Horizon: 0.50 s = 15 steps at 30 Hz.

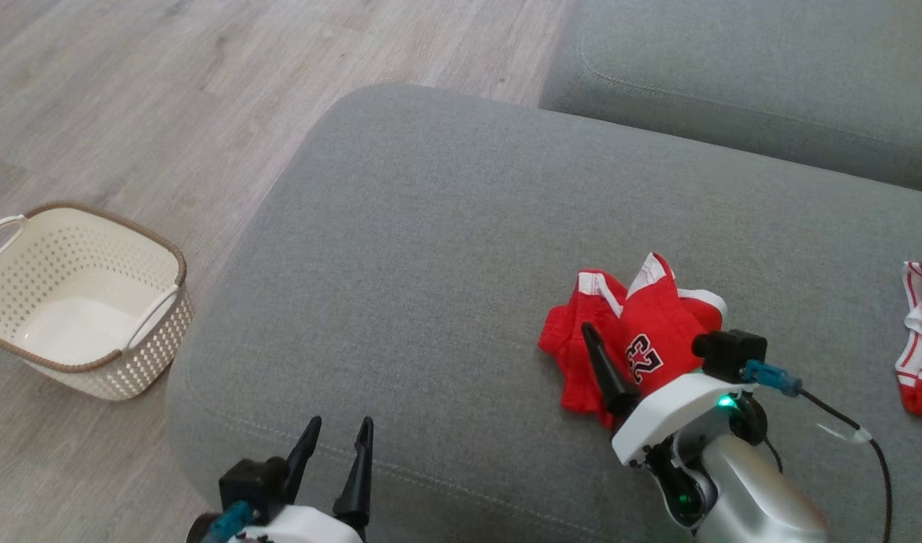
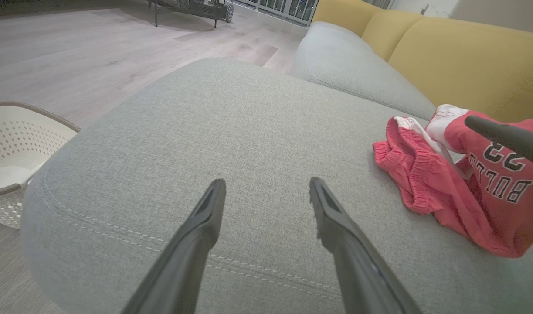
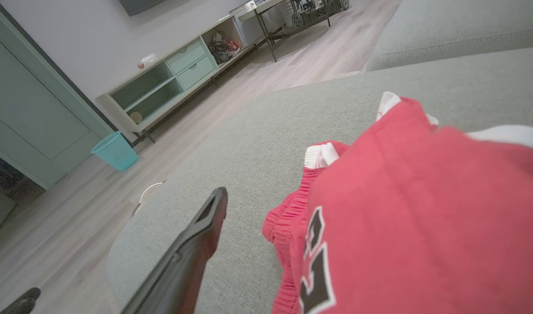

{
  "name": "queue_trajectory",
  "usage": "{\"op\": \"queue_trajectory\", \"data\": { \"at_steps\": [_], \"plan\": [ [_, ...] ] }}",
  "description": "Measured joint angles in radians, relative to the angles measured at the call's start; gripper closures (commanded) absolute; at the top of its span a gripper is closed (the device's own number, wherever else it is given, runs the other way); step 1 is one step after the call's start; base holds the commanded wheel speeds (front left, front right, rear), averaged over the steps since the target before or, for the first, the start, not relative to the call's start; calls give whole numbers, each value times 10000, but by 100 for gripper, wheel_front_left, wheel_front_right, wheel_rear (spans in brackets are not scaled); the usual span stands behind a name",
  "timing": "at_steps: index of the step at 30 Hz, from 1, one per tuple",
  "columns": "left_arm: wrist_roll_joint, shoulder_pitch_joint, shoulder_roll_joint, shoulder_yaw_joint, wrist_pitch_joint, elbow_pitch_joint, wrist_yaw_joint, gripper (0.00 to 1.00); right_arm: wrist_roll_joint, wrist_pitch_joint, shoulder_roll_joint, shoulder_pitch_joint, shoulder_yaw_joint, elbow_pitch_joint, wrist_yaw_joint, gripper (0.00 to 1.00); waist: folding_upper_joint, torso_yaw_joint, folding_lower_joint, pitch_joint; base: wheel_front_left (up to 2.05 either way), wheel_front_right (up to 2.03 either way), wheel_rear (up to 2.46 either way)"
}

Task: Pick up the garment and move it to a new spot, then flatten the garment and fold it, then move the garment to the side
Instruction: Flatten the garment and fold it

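The garment is a crumpled red piece with white trim, a black "23" and "BULLS" lettering, lying on the grey sofa seat. My right gripper is open at the garment. One dark finger lies over its left side, and the other is hidden under a raised fold. In the right wrist view the garment bulges up beside that bare finger. My left gripper is open and holds nothing near the seat's front edge. In its own view the left gripper has the garment at the right.
A cream perforated basket stands on the wooden floor left of the sofa. Another red-and-white garment lies at the seat's right edge. Yellow back cushions rise behind the seat. A teal bin and a cabinet stand across the room.
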Motion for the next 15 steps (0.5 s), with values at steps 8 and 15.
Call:
{"op": "queue_trajectory", "data": {
  "at_steps": [8,15],
  "plan": [
    [0,0,0,2,0,54,-2,0,-2010,0,-4,39,-75,-416,0,0,0,-99,0,-111,0,0,0],
    [-12,0,2,-104,0,136,-6,0,-4796,31,-4,6,-84,506,0,0,0,-92,0,-193,0,0,0]
  ]
}}
